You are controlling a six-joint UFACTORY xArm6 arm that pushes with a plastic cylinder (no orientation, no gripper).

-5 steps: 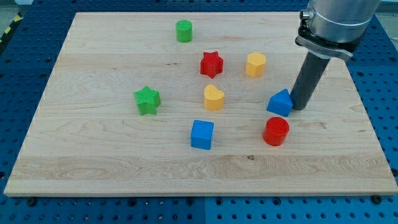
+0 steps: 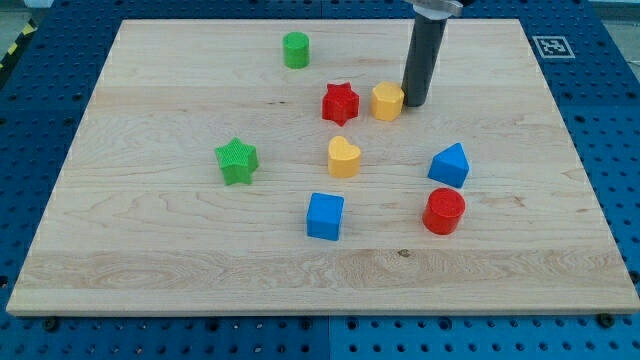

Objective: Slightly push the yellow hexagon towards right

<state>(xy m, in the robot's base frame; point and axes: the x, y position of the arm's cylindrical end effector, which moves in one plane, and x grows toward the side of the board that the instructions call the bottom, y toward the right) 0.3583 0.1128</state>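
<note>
My tip [image 2: 415,103] touches the small yellow hexagon block [image 2: 387,101] on its right side; the rod has no gripper.

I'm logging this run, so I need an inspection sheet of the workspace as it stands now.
Surface: pale wooden board, lying flat on a blue perforated base.
Job's things: yellow hexagon block, close beside the red star block on its left.
Clutter: green cylinder, green star, yellow heart, blue cube, blue wedge-like block, red cylinder.
Grippers: none; my tip sits against the yellow hexagon's right side.
Cables: nothing seen.
Surroundings: black-and-white marker tag at the board's top right corner.
</note>
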